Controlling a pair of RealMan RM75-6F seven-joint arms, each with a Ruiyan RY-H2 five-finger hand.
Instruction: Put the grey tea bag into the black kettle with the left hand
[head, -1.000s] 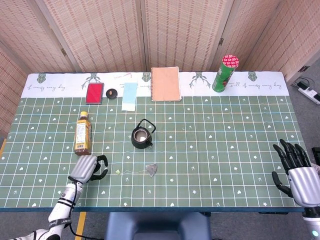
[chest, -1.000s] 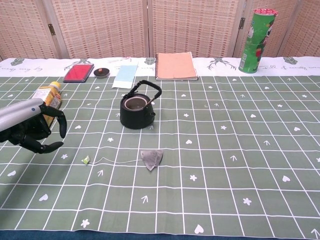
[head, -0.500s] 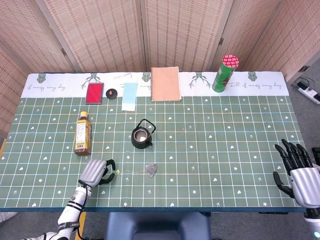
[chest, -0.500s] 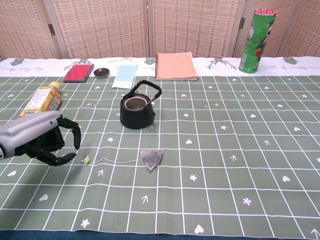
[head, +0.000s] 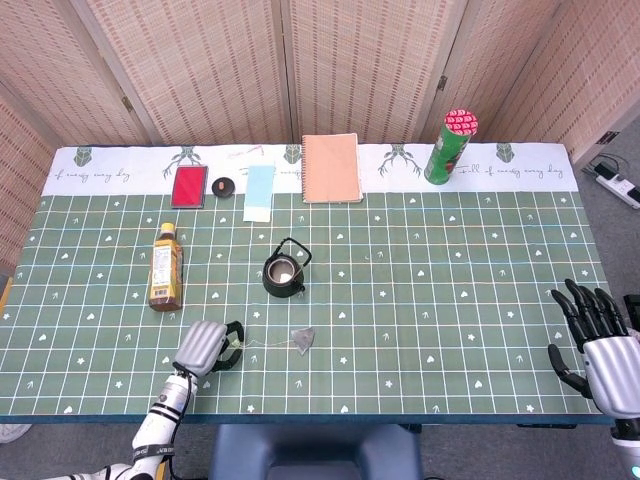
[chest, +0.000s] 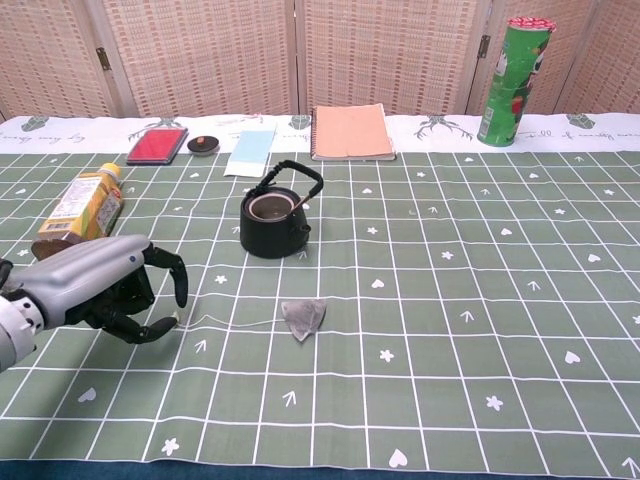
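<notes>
The grey tea bag (head: 303, 339) (chest: 303, 317) lies flat on the green cloth, its thin string running left toward my left hand (head: 205, 347) (chest: 110, 290). That hand hovers low over the string's tag end with fingers curved and a gap between thumb and fingertips; the tag just shows at the tip of the thumb. The black kettle (head: 284, 273) (chest: 274, 220) stands lidless, handle up, behind and slightly left of the tea bag. My right hand (head: 600, 350) hovers high at the table's right front edge, fingers spread and holding nothing; only the head view shows it.
A tea bottle (head: 165, 266) (chest: 80, 205) lies just behind the left hand. Along the back stand a red case (head: 189, 186), a small black disc (head: 223, 185), a blue card (head: 260, 192), an orange notebook (head: 331, 168) and a green can (head: 450, 147).
My left hand has slid right along the front of the table, from beside the bottle to over the string's tag. The tea bag, kettle and right hand have stayed put.
</notes>
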